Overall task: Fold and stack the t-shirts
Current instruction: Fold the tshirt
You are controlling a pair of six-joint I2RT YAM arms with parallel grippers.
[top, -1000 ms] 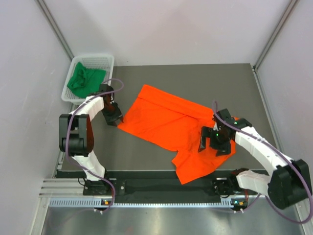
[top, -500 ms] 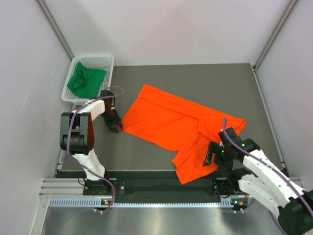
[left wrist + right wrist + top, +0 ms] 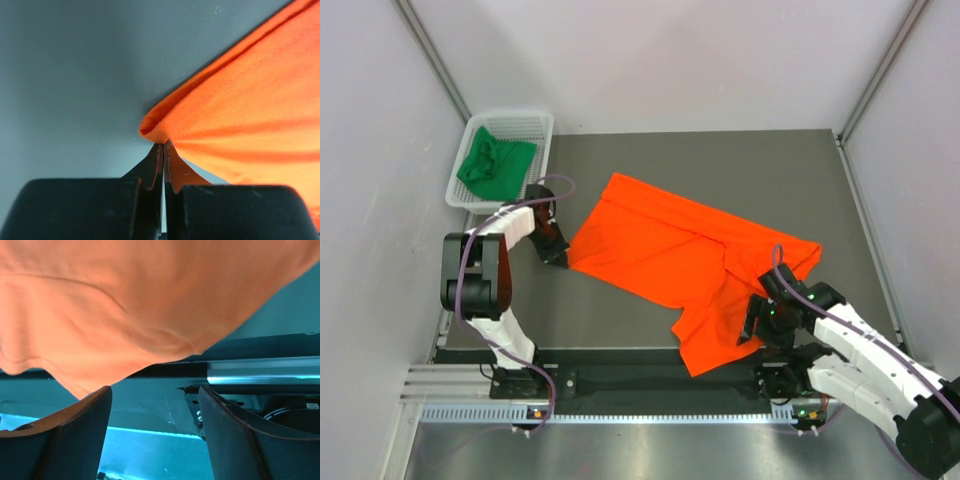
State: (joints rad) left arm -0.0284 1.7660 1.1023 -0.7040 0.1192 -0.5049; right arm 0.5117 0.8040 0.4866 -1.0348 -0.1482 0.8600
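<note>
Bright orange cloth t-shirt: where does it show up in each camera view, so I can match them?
Top external: the bright orange cloth t-shirt lies spread out mid-picture.
Left wrist: it fills the right side, its corner pinched in the left gripper.
Right wrist: it fills the upper half, beyond the open right gripper.
Shared landmark: that pinched corner, the shirt's left tip in the top view.

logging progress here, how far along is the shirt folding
Done: nothing folded or stacked yet. In hand: the left gripper is shut on a corner of the orange t-shirt, which lies partly spread and rumpled on the table; the right gripper is open at its near edge. Left: folding it, then the green t-shirt, bunched in the basket.
</note>
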